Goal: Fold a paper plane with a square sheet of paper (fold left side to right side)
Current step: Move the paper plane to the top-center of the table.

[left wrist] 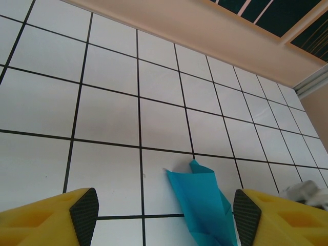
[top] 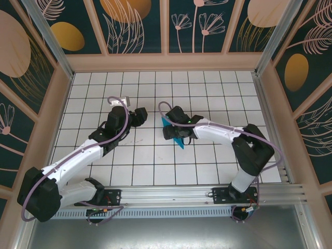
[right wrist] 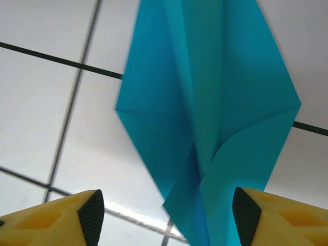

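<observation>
Lying on tiles [right wrist: 46, 133] | paper plane [right wrist: 210, 102] | between right gripper [right wrist: 164, 218] spread fingers [right wrist: 91, 215]

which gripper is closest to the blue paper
The right gripper: it hangs open directly over the folded paper. The left gripper, also open, sits off to one side with the paper farther ahead.

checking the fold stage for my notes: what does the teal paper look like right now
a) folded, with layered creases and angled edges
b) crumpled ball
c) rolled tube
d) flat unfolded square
a: in the right wrist view the teal paper shows overlapping folded layers with long creases, its angled edges narrowing toward one end.
</observation>
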`<action>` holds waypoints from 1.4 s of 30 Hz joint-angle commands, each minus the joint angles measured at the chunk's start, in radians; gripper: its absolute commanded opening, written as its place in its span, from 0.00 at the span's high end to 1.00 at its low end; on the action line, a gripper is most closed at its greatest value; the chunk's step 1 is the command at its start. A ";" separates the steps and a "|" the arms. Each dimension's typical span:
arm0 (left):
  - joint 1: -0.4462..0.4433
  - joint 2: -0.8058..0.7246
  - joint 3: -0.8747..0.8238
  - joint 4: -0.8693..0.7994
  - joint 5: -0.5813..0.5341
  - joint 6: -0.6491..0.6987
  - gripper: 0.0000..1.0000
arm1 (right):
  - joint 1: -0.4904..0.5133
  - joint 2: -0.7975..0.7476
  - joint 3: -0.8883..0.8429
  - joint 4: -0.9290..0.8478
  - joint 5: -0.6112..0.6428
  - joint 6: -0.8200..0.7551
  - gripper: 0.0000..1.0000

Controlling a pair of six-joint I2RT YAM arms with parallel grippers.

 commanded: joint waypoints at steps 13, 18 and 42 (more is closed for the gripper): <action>0.005 -0.011 -0.030 -0.006 -0.001 -0.001 0.27 | -0.049 0.060 -0.010 -0.011 0.001 0.002 0.61; 0.005 -0.011 -0.031 -0.008 0.002 -0.002 0.26 | -0.070 0.077 -0.009 0.009 -0.026 -0.004 0.69; 0.004 -0.059 -0.022 -0.021 0.014 0.015 0.22 | -0.126 0.192 0.091 -0.025 -0.102 0.036 0.92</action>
